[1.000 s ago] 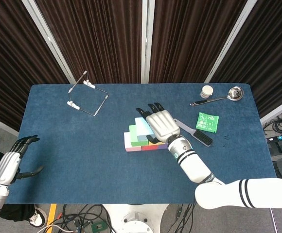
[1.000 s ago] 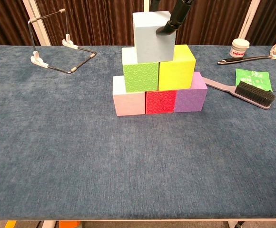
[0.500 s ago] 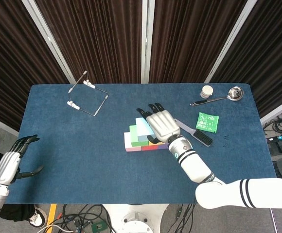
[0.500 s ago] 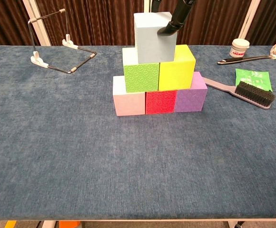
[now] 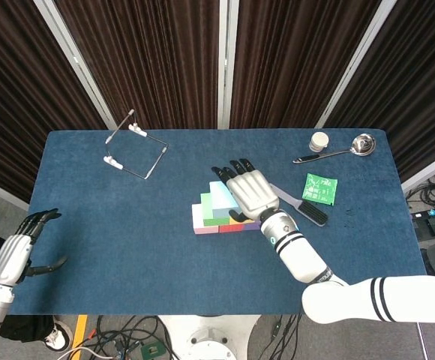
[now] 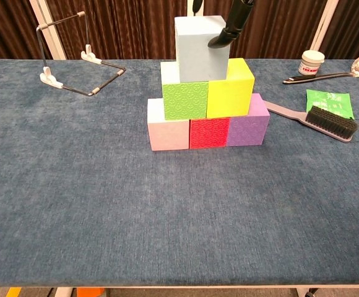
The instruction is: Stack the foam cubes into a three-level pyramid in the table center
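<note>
The right hand [image 5: 252, 193] hangs over the block pyramid at the middle of the table [image 5: 112, 225], palm down, its fingers [image 5: 232, 168] stretched out flat and a little apart. From the chest view one dark fingertip [image 6: 221, 39] rests at the upper right edge of the pale blue block [image 6: 199, 48]. It looks to touch the block, but I cannot tell whether the hand is gripping it or only laid against it.

The blue block sits on top, over the green block [image 6: 185, 100] and yellow block [image 6: 230, 88]. Under those stand the pink block [image 6: 167, 132], red block [image 6: 208, 132] and purple block [image 6: 249, 126] in a row, touching one another.

The left hand [image 5: 21, 247] is at the table's left edge, holding nothing, fingers loosely apart and thumb out.
</note>
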Robot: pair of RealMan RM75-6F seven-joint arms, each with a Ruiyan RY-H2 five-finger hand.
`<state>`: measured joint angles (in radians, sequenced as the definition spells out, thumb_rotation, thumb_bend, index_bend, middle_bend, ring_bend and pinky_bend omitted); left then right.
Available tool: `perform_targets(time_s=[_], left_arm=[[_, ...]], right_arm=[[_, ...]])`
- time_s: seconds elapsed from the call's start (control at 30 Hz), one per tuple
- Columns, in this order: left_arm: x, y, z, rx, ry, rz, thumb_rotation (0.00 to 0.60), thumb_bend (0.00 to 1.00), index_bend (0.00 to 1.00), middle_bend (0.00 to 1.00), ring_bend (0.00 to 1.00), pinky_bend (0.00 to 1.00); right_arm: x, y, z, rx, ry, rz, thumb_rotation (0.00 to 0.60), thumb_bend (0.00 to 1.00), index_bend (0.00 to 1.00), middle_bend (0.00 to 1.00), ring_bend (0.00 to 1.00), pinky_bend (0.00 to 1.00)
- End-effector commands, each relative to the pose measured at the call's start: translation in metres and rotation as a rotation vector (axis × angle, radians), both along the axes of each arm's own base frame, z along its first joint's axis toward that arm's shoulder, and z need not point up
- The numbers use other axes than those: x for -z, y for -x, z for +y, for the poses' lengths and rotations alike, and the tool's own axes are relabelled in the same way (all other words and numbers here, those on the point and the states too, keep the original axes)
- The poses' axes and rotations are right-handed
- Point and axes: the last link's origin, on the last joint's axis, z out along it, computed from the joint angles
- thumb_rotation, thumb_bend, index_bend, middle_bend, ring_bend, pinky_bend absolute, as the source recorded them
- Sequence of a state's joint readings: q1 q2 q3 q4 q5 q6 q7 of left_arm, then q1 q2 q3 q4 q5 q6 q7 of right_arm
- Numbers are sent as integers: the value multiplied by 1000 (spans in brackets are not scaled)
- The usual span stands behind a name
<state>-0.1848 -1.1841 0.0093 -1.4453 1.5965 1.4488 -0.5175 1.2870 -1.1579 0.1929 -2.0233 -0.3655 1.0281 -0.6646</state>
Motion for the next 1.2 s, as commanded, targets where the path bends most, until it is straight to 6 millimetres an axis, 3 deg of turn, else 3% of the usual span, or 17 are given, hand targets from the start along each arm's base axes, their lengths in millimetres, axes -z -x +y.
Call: perform_targets(time_s=[0.03, 0.33, 0.57, 0.7, 0.9, 1.1, 1.2], left_arm=[[0, 0, 0, -1, 0, 0, 600, 209, 83, 159, 52, 79], [-4, -3, 1, 8, -8, -3, 600, 209, 82, 158, 52, 79], [-15, -8, 5, 28, -52, -1, 600, 209, 83, 157, 52, 79], [-19, -7, 9, 67, -94, 76, 600, 208, 90, 150, 36, 80], [-31, 3, 12, 60, -201, 214, 600, 188, 110, 110, 16, 80], [-47, 15, 6, 23, -305, 448, 600, 127, 122, 84, 0, 80], [-43, 19, -2, -2, -282, 470, 600, 104, 122, 76, 0, 80]], right_arm=[[0, 0, 0, 1, -1, -5, 600, 191, 0, 103, 0, 0], [-19, -2, 4, -5, 9, -29, 600, 170, 0, 70, 0, 0], [-70, 19, 25, -8, 85, -56, 600, 149, 0, 29, 0, 0], [-99, 57, 48, 6, 151, -51, 600, 127, 0, 7, 0, 0], [-122, 140, 92, 4, 287, -38, 600, 119, 0, 0, 0, 0], [-114, 212, 137, 64, 337, -39, 600, 118, 0, 0, 0, 0], [-104, 239, 154, 96, 356, -41, 600, 119, 0, 0, 0, 0]])
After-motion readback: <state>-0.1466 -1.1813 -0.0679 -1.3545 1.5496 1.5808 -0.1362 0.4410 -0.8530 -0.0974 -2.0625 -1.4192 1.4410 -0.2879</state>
